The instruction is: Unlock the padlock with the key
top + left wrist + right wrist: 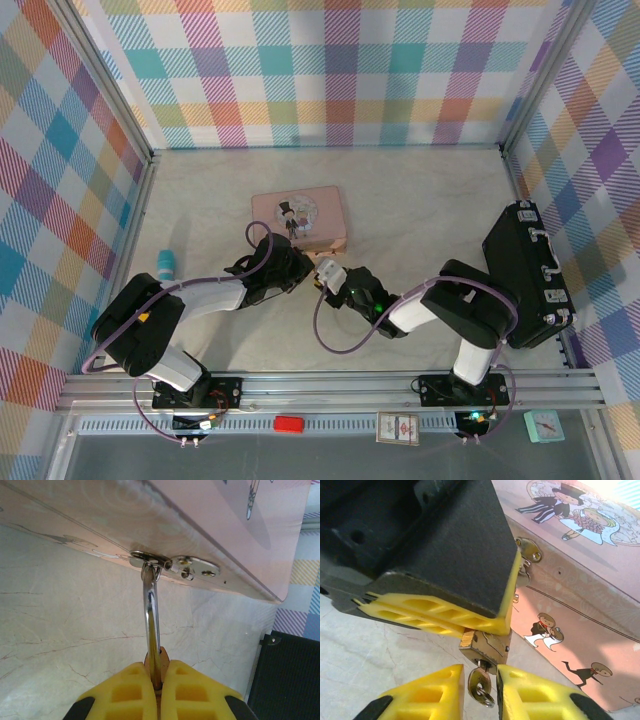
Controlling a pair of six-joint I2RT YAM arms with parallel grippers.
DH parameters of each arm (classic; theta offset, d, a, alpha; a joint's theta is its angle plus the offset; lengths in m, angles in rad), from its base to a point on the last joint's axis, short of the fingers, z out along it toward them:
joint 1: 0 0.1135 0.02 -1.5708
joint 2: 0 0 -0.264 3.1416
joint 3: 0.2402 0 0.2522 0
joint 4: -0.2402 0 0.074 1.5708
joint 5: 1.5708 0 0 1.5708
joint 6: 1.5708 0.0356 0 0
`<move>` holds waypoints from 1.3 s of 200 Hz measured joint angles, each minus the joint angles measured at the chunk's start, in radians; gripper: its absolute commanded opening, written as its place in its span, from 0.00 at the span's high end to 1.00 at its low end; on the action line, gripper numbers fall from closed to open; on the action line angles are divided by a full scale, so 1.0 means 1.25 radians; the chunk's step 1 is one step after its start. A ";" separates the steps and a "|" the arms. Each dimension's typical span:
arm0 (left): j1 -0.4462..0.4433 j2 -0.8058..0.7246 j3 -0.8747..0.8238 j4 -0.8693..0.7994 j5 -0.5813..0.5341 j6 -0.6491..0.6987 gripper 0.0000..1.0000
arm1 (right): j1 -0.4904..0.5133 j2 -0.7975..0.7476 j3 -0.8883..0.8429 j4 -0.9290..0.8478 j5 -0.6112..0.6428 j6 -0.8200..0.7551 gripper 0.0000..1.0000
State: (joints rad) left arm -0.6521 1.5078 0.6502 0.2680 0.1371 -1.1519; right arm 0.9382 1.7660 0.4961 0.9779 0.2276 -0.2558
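Left gripper (156, 675) is clamped on the padlock (485, 647), whose shackle runs through the pink tin's (580, 615) clasp (192, 566). The key (480, 682) sits in the keyhole, right gripper (480, 674) jaws flanking it, slightly apart. I'd pinch the bow squarely, then twist on-axis without pulling.

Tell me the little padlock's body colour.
The small metal padlock is brass-gold; right wrist view shows it best.
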 measured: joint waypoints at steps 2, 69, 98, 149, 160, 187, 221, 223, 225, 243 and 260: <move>0.000 0.000 0.000 0.000 0.000 0.000 1.00 | 0.000 0.000 0.000 -0.001 0.001 0.000 0.77; 0.000 0.000 0.000 0.000 0.000 0.000 1.00 | 0.004 0.005 0.003 -0.011 0.021 0.007 0.82; 0.000 0.000 0.000 -0.001 -0.001 0.000 1.00 | 0.004 0.005 0.021 -0.041 0.019 0.031 0.84; 0.000 0.000 -0.001 -0.005 -0.015 0.003 1.00 | -0.008 -0.002 0.049 -0.109 -0.012 0.166 0.90; 0.000 0.000 -0.001 -0.004 -0.015 0.004 1.00 | -0.018 -0.012 0.049 -0.122 -0.034 0.215 0.92; -0.001 0.000 -0.001 0.005 -0.009 0.008 1.00 | -0.048 -0.038 0.047 -0.150 -0.107 0.350 0.96; -0.002 0.005 -0.019 0.045 -0.005 0.012 1.00 | -0.071 -0.040 0.042 -0.154 -0.172 0.533 0.99; -0.002 0.007 -0.019 0.048 -0.005 0.013 1.00 | -0.072 -0.040 0.041 -0.152 -0.175 0.545 0.99; -0.002 0.009 -0.019 0.050 -0.003 0.013 1.00 | -0.073 -0.040 0.039 -0.149 -0.175 0.555 0.99; -0.003 0.023 -0.020 0.074 0.006 0.016 1.00 | -0.081 -0.035 0.020 -0.111 -0.189 0.641 0.99; -0.005 0.031 -0.020 0.089 0.009 0.019 1.00 | -0.086 -0.031 0.005 -0.081 -0.203 0.700 1.00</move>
State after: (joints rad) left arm -0.6590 1.5459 0.6258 0.3790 0.1486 -1.1278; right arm 0.8303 1.7275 0.5030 0.8772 -0.0261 0.6189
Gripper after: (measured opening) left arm 0.053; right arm 0.055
